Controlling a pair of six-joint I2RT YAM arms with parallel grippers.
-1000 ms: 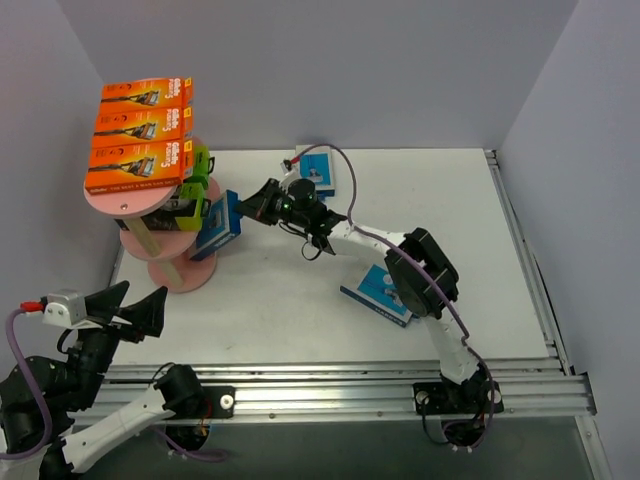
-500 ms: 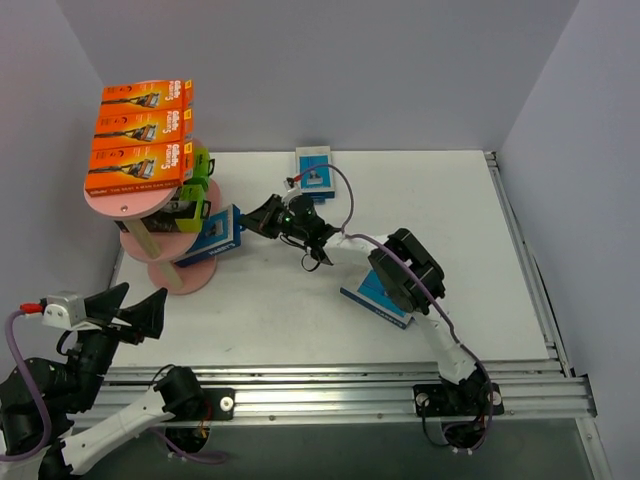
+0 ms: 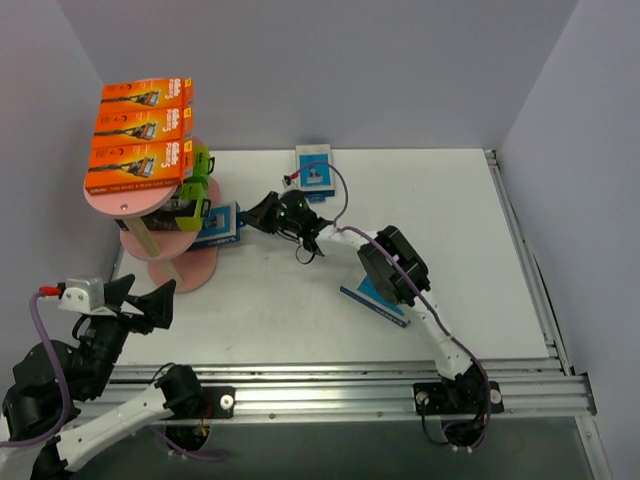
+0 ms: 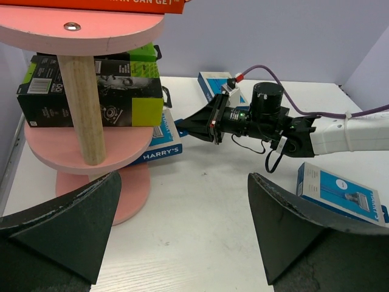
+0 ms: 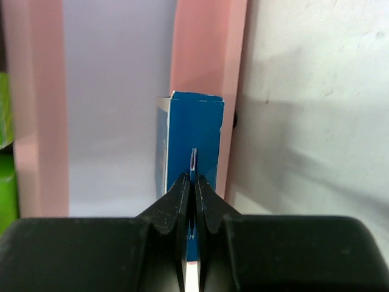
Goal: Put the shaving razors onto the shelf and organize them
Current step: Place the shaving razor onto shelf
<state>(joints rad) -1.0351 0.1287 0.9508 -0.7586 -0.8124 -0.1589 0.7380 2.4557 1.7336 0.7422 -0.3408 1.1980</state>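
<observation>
Shelf (image 3: 150,203) status: three orange packs (image 3: 140,125) lie flat in a row on the top board, the black-and-lime packs (image 4: 97,91) sit on the middle board, and a blue pack (image 4: 163,139) is on the bottom board with one end poking out. Right claw (image 4: 184,126) is pinched shut on that end, while the left claw (image 4: 182,176) is spread wide and holds nothing. Out on the table (image 3: 470,220) there's a second blue pack (image 3: 315,170) near the back and a third blue pack (image 3: 370,300) by the right arm.
</observation>
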